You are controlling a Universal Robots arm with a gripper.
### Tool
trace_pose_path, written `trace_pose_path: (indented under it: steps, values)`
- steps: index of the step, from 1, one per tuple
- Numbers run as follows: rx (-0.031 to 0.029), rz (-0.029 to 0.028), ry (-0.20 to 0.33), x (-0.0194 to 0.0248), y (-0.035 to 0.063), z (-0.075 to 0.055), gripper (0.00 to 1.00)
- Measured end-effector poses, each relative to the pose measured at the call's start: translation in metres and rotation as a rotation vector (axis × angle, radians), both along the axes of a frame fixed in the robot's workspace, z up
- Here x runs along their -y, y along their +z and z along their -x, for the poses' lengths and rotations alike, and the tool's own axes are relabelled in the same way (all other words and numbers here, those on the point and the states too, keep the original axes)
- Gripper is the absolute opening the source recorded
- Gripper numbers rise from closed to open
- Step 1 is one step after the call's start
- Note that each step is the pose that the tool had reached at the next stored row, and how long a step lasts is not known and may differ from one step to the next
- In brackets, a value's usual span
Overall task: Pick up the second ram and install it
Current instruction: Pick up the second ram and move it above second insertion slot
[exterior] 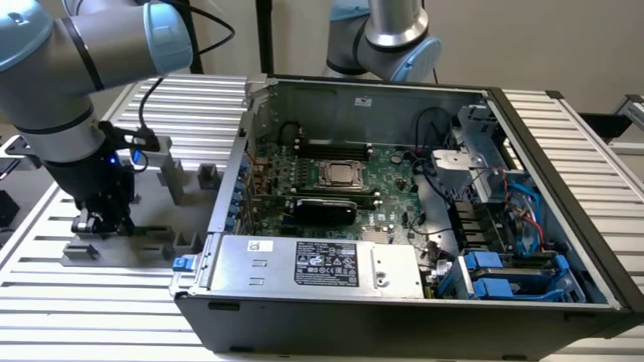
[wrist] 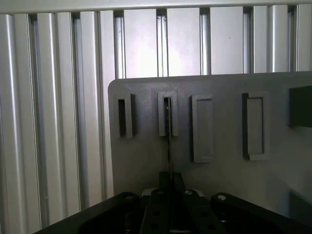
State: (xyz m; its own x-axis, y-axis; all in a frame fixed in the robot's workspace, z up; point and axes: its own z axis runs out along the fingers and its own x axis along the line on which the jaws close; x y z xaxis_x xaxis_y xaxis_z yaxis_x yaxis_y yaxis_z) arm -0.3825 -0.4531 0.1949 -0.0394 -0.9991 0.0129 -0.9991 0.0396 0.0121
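The second ram appears edge-on in the wrist view as a thin dark line. It runs from a narrow raised slot of the grey holder plate down into my gripper. The fingers stand close together around its near end, shut on it. In the exterior view my gripper is low over the grey holder on the slatted table, at the exterior view's left of the open computer case. The stick itself is hidden there by the gripper.
The case lies open with the green motherboard, the processor socket and long black memory slots at its back. Grey upright blocks stand on the holder. A second arm's base rises behind the case.
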Motion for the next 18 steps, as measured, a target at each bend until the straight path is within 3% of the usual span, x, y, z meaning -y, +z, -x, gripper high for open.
trace_pose_path:
  steps: [18]
  values:
    - [-0.0001,-0.0006,-0.002,0.0008,0.0017,0.0002,0.00]
